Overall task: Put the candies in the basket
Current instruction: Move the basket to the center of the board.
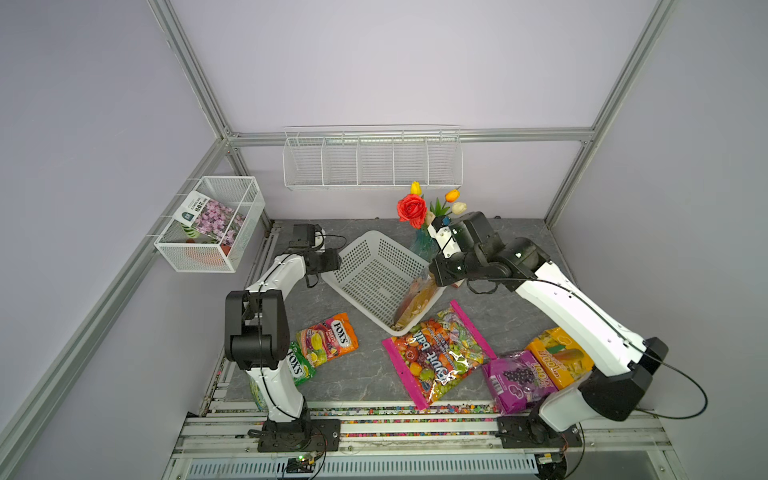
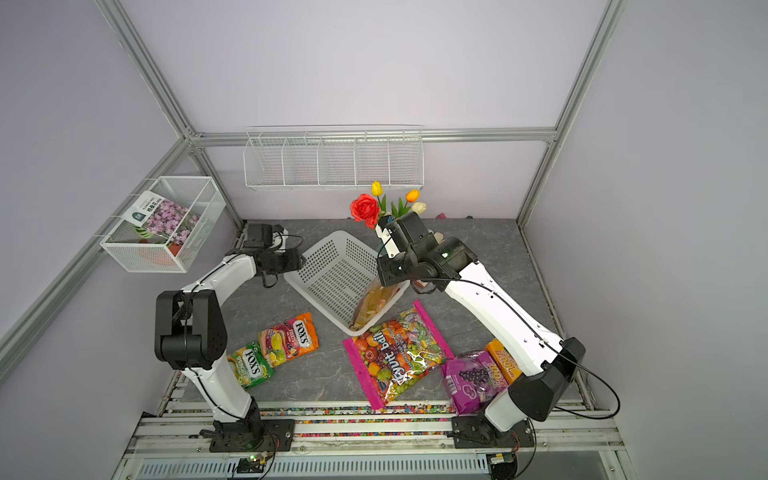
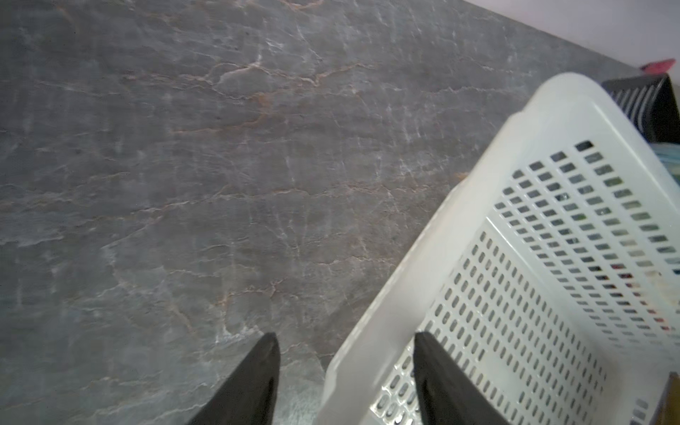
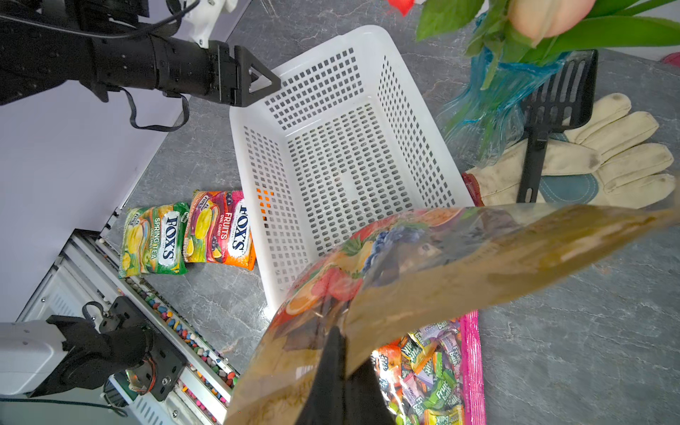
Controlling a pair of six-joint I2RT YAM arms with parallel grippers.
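Red-gold fruit bag (image 4: 404, 279) (pinched in right gripper (image 4: 336, 342)) hangs over white basket (image 4: 371, 35).

Open basket (image 4: 346, 158) mouth, flower vase (image 4: 489, 106) beside

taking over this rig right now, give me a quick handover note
Left tool open, astride the basket's wall.
Right tool shut on the red-gold fruit bag, hanging over the basket's corner.
Done: nothing released in the basket yet.
To do: drop this bag, then the orange FOX'S bag, green FOX'S bag, pink-edged clear bag, purple grape bag and mango bag, all on the table.
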